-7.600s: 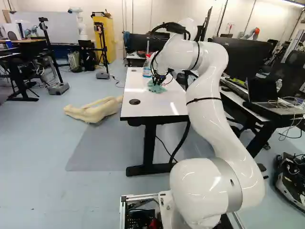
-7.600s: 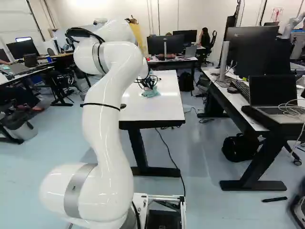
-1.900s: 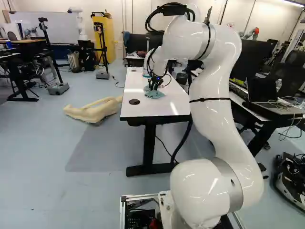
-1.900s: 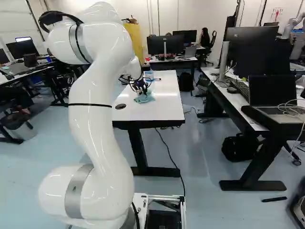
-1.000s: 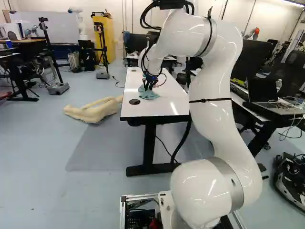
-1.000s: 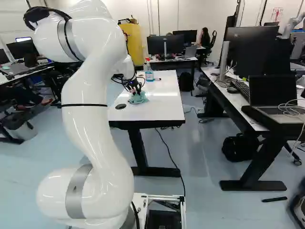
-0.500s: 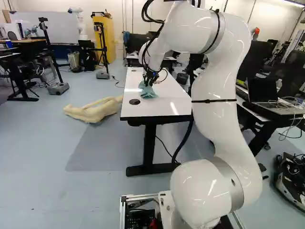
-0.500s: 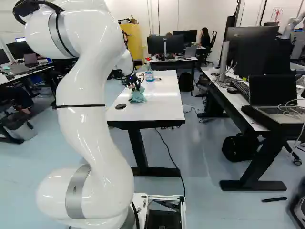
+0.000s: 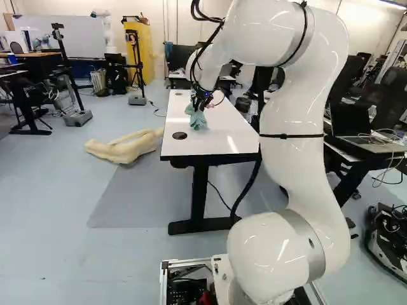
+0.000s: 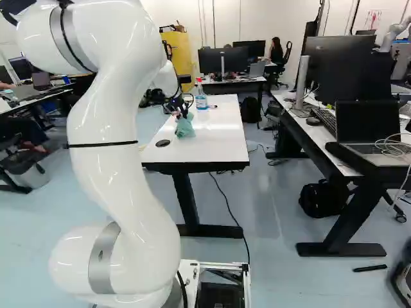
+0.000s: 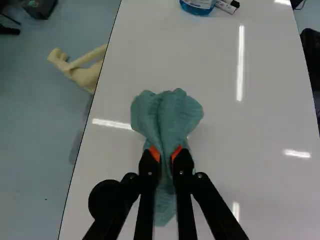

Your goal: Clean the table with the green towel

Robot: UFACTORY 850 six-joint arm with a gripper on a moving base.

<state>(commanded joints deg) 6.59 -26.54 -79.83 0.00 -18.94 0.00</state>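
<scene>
Carried by the gripper [image 11: 166, 156], the towel [image 11: 167, 117] is shifting towards the left and near edges of the table [image 11: 250, 135] since the earliest frame, and it is now bunching up taller; the arm [image 9: 292, 105] is folding back, while its base is staying put. The fingers are clenching the towel, its middle pinching in between the orange pads [image 11: 155, 153]. It is hanging over the table just beyond the round hole cover [image 9: 180, 135], much nearer the left edge than the right; whether its lower end is touching the surface, I cannot tell. The cleaning seems to be under way rather than finishing: the towel is already out and in use, but no picture is showing which parts it has wiped, nor any dirt I can make out. Judging from its place, the right side, the far end and the strip around the bottle [image 10: 201, 100] and the marker [image 11: 227, 6] are probably still wanting a pass. Soft and matt, the cloth is fanning into two rounded lobes ahead of the fingers and trailing a narrow tail beneath them, while the smooth, glossy white top is throwing back streaks of light.
</scene>
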